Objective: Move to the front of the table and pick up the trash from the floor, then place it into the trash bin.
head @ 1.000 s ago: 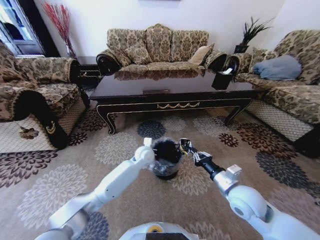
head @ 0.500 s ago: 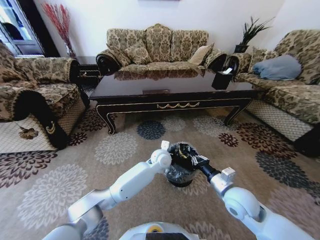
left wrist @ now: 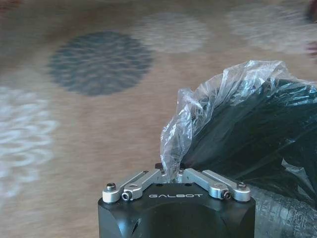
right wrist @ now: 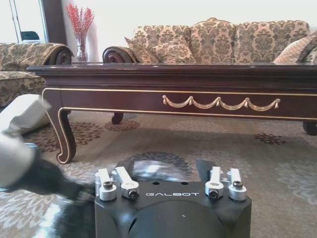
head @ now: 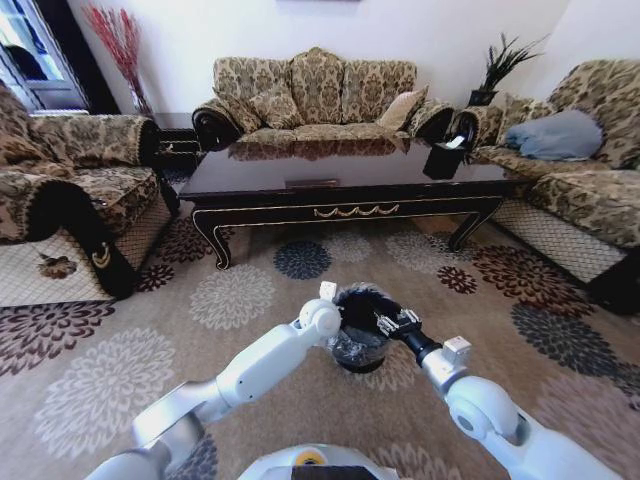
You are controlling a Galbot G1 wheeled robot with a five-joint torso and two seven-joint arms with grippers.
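Head view: trash bin (head: pixel 357 335) is held above the floor (head: pixel 250 300) in front of the table (head: pixel 340 180) | left gripper (left wrist: pixel 168 171) at the bin's near-left rim — clenched on its clear plastic liner (left wrist: pixel 198 109) | right gripper (head: pixel 388 322) over the bin's right rim — fingers spread, nothing between them.

We see a bright, evenly lit room, and the glossy table (head: pixel 340 165) top reflects the sofa (head: pixel 315 90). The head view bends strongly at its edges. In the left wrist view the floor (left wrist: pixel 89 99) is blurred.
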